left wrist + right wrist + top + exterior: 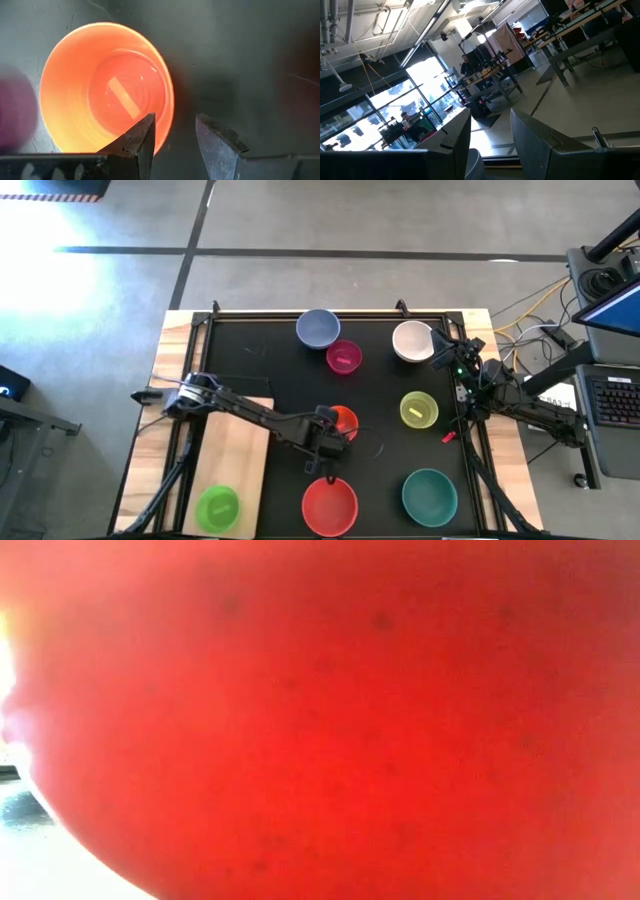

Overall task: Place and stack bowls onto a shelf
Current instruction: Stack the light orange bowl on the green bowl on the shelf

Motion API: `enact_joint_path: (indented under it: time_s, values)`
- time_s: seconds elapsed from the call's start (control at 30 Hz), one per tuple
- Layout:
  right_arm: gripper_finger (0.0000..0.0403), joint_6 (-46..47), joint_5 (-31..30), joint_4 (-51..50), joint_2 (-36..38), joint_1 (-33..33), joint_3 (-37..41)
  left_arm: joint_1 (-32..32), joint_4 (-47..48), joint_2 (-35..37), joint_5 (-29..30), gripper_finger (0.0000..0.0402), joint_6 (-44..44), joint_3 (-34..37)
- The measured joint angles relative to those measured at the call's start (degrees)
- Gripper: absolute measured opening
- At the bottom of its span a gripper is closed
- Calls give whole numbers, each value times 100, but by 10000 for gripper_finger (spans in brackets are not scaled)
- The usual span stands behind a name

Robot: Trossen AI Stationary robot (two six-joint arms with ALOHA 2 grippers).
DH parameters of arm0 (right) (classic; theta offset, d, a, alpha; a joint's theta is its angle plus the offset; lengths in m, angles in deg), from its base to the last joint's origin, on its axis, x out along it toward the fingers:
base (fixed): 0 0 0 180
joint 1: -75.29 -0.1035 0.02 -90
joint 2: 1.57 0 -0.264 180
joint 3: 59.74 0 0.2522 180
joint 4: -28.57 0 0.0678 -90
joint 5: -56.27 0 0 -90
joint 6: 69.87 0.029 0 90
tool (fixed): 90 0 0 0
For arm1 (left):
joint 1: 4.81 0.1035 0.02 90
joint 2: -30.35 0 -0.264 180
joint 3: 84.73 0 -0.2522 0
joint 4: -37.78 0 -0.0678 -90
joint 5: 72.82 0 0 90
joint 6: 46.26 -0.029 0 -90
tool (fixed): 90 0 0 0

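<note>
**Orange bowl straddled by the left gripper at mid-desk**

The orange bowl (pixel 345 419) is seen near the middle of the desk (pixel 260 365), partly covered from above by the left gripper (pixel 328 442). In the left wrist view the orange bowl (pixel 107 87) stands upright, and the gripper's fingers (pixel 137 142) are parted by a narrow gap, one tip over the bowl's rim and the other outside it; nothing is clamped.

The shelf (pixel 235 455) lies along the desk's left side, and the green bowl (pixel 217 507) rests on its near end. The red bowl (pixel 330 505) sits at the near edge, just in front of the left gripper, and fills the low view (pixel 320 720). The teal bowl (pixel 430 495) is toward the near right corner, with the yellow bowl (pixel 419 409) beyond it. At the far edge are found the blue-grey bowl (pixel 318 328), the magenta bowl (pixel 344 357) touching it, and the white bowl (pixel 412 341).

The right gripper (pixel 445 345) is held beside the white bowl at the far right; its fingers (pixel 457 137) are apart and empty.
</note>
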Motion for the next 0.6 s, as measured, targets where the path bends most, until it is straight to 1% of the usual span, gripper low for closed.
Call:
enact_joint_path:
  time_s: [0.23,0.37,0.47,0.6]
  values:
    - [128,0,-2,0,-2,0,0,138,2,-298,-61,124,-28,0]
    - [128,2,-2,0,-2,1,0,147,-15,-302,-59,110,-28,0]
    - [128,0,-1,0,-2,2,1,154,-81,-302,-59,83,-28,0]
    - [128,0,0,0,-2,2,2,179,-232,-302,-60,27,-4,0]
